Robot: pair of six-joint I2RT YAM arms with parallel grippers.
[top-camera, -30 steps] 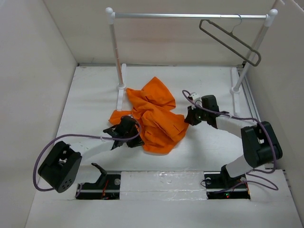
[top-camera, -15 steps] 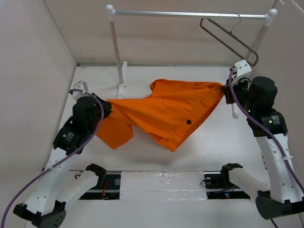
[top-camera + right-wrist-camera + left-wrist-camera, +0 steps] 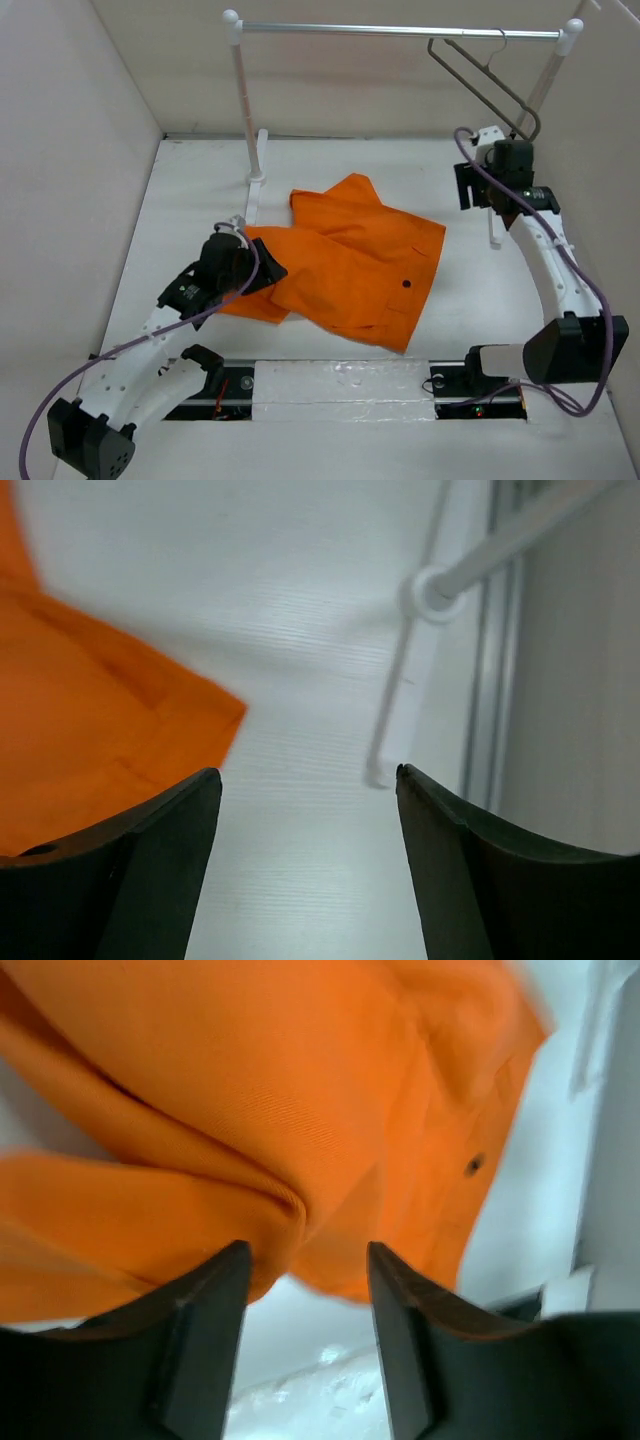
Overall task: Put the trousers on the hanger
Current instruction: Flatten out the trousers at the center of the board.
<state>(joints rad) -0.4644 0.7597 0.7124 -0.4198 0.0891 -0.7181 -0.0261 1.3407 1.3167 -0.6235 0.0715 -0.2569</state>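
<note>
The trousers (image 3: 350,270) lie spread mid-table (image 3: 200,200). The left gripper (image 3: 305,1260), jaws apart and released, sits at their 9 o'clock edge; the right gripper (image 3: 308,775), likewise released and empty, hovers at 3 o'clock. The hanger (image 3: 483,86) hangs on the rail (image 3: 400,31) at 1 o'clock.

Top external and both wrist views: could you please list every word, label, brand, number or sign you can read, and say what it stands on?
No text can be read in any view.
The trousers: only a dark button, no label showing.
The hanger and the rail: bare.
The right arm's base: any marking is too small to read.
</note>
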